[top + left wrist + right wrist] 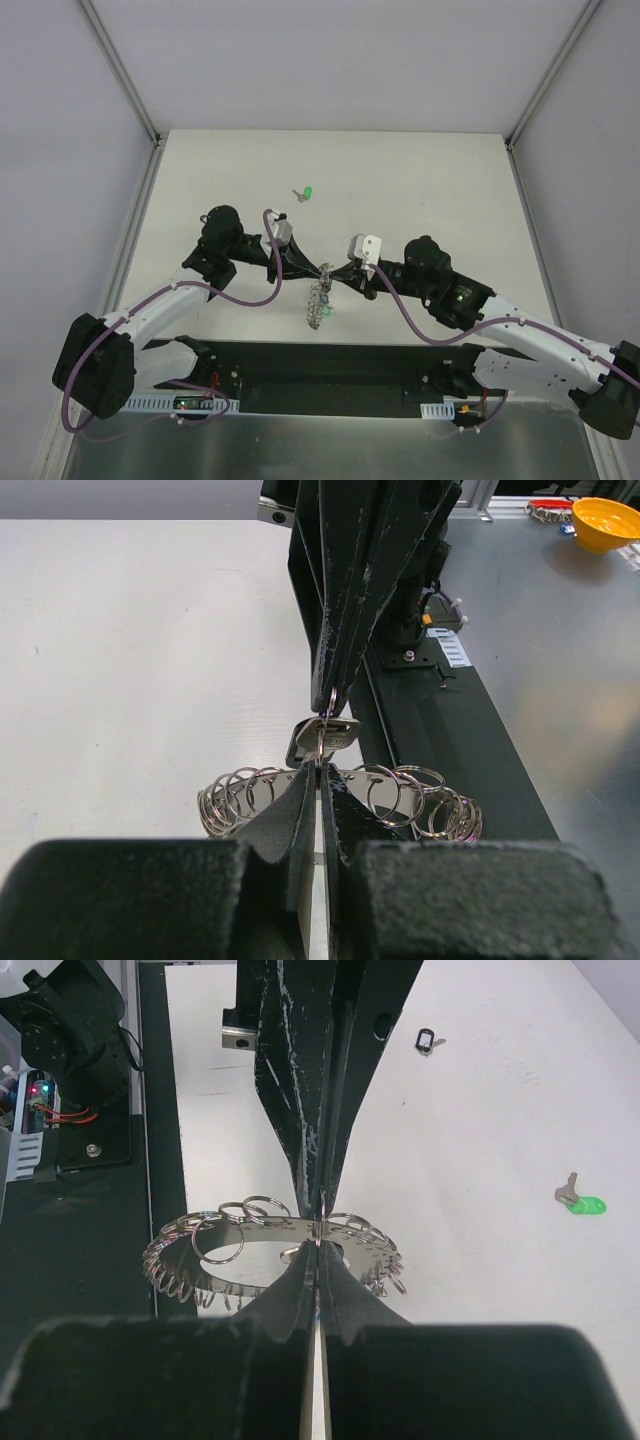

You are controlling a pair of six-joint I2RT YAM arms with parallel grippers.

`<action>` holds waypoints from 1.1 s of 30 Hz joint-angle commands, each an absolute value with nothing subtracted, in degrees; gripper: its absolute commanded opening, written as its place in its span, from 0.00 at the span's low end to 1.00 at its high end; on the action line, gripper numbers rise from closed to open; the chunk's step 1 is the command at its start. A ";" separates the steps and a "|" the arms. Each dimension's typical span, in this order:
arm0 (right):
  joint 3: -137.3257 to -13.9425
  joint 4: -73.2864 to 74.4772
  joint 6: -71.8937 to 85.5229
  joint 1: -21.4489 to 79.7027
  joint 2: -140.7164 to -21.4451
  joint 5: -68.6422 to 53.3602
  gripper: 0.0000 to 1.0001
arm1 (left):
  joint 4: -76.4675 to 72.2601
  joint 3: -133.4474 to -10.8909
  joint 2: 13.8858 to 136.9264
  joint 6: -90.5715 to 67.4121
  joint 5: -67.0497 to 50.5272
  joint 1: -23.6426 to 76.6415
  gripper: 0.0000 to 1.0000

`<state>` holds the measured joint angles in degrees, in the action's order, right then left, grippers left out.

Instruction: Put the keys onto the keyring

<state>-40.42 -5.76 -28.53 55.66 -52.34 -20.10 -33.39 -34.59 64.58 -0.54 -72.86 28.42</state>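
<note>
Over the white table [420, 180], left gripper [318, 775] clamps the keyring [240, 795] steady; right gripper [333, 695] pinches it too.

keyring [319, 305] where left pincer [319, 770] meets right pincer [318, 1245], two keys [306, 193] on table [450, 180] behind

Bright, even light falls from overhead, and the tabletop [420, 180] reads almost white, with only faint, soft-edged shadows on it. In both wrist views my fingers [285, 825] fill the bottom as blurred black masses, too close to focus. The keyring [175, 1260] sits sharp beyond them, its coils catching small hard glints. From above it looks tiny and indistinct.
</note>
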 commanded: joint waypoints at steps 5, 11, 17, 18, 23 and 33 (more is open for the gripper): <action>-40.78 -8.44 -27.69 55.90 -52.03 -20.39 0.01 | -36.39 -36.39 62.23 1.06 -73.30 28.30 0.00; -40.96 -8.09 -27.69 55.90 -52.82 -19.69 0.01 | -36.39 -36.47 61.96 1.05 -73.57 28.30 0.00; -41.13 -7.91 -27.77 55.99 -53.26 -19.60 0.01 | -36.39 -36.56 62.05 0.97 -74.00 28.30 0.00; -41.13 -7.91 -27.77 55.90 -53.17 -19.69 0.01 | -36.39 -36.56 62.05 1.05 -74.00 28.30 0.00; -41.40 -7.74 -27.86 55.99 -53.61 -20.13 0.01 | -36.30 -36.56 62.05 0.88 -74.27 28.30 0.00; -42.01 -7.47 -27.95 55.99 -54.84 -21.09 0.01 | -37.00 -36.74 62.31 0.18 -75.32 28.39 0.00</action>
<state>-40.42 -5.74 -28.53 55.64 -53.80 -19.90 -33.08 -34.59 64.03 -0.43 -72.82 28.36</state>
